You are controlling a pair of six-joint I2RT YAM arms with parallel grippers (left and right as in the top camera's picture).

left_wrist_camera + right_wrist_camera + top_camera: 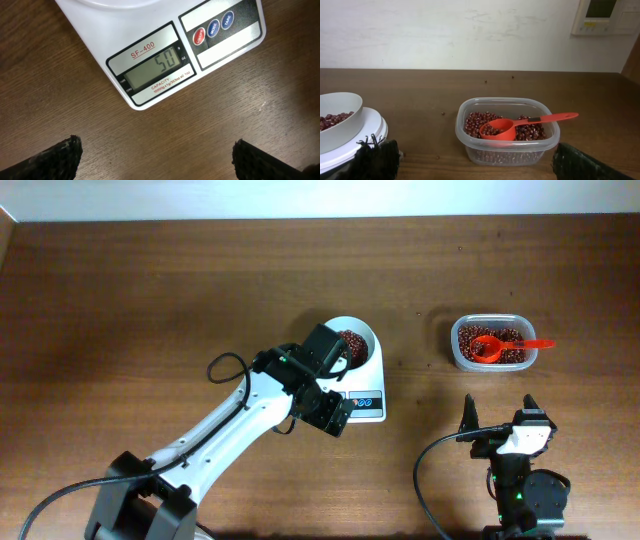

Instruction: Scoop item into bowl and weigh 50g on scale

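Note:
The white scale point(372, 394) stands mid-table; its display point(150, 70) reads 50 in the left wrist view, beside red and blue buttons. The white bowl point(365, 335) sits on the scale and holds dark red-brown beans point(352, 340); it also shows in the right wrist view point(337, 120). My left gripper point(335, 416) is open and empty, hovering over the scale's front edge, fingertips apart point(157, 157). My right gripper point(498, 412) is open and empty near the front right, facing the clear tub point(506, 131).
The clear plastic tub point(490, 343) at the right holds more beans and an orange scoop point(500, 345) lying in it, handle pointing right. A few stray beans lie on the wood near the tub point(442, 113). The left arm crosses the table's lower left.

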